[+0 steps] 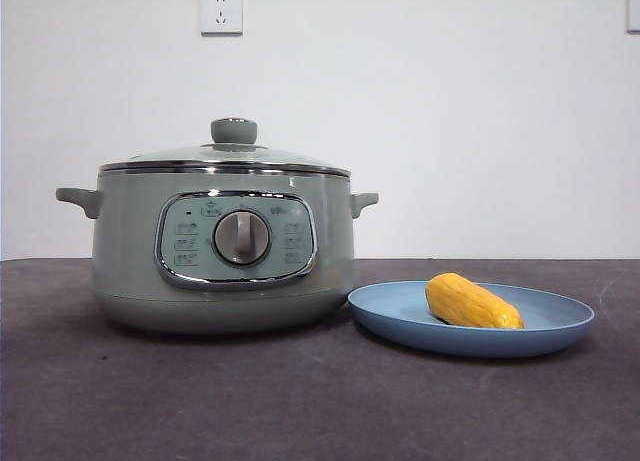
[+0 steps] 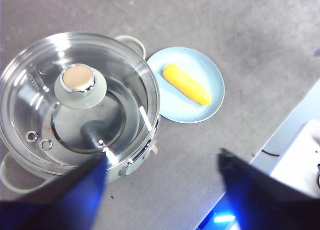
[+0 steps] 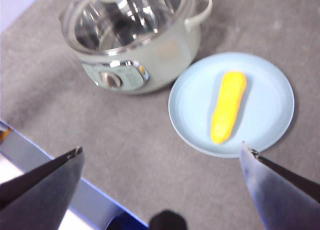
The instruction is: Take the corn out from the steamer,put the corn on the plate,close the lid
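Note:
The sage-green steamer (image 1: 222, 251) stands left of centre with its glass lid (image 1: 225, 156) seated on its rim. The yellow corn (image 1: 471, 302) lies on the light-blue plate (image 1: 560, 326) to the steamer's right. In the left wrist view the left gripper (image 2: 162, 162) is open and empty, high above the lid (image 2: 77, 98), with the corn (image 2: 187, 84) on the plate (image 2: 172, 108) beyond. In the right wrist view the right gripper (image 3: 162, 152) is open and empty, high above the table near the plate (image 3: 270, 95), the corn (image 3: 227, 107) and the steamer (image 3: 132, 40).
A white wall with a socket (image 1: 221, 10) stands behind the table. The grey tabletop (image 1: 300, 401) runs across the front. The table's near edge (image 3: 45, 160) shows in the right wrist view. Neither arm shows in the front view.

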